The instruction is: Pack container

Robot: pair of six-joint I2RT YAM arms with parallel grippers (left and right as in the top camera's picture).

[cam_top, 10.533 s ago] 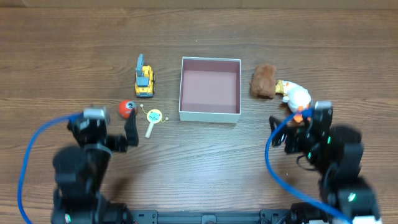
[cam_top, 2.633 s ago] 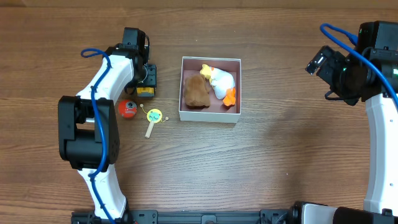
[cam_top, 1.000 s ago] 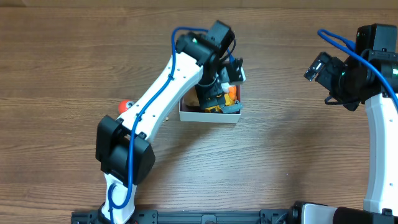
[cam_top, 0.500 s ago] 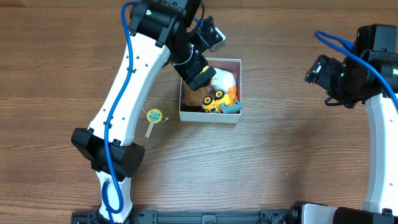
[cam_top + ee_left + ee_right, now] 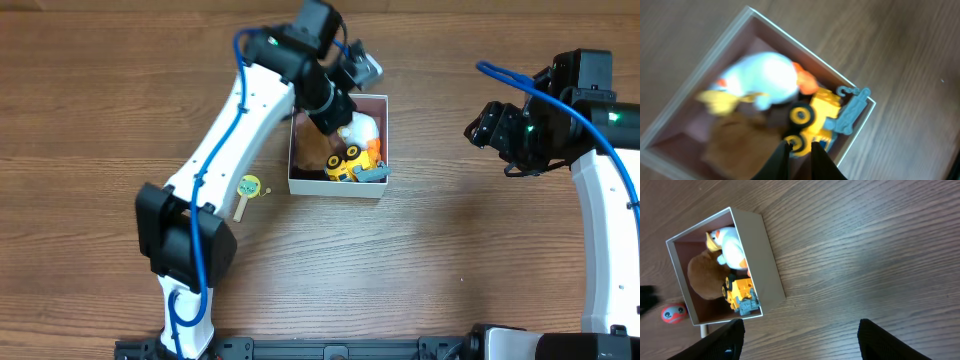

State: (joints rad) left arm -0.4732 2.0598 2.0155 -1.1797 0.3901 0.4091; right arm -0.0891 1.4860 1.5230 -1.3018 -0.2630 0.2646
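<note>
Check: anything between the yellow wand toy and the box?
Nothing visible. The wand toy lies just left of the container, near its front-left corner, with only bare table between them.

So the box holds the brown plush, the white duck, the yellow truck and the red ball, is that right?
Not quite. The red ball is not in the box: the right wrist view shows it lying on the table outside the box wall. The brown plush, the white duck and the yellow truck are in the box.
</note>
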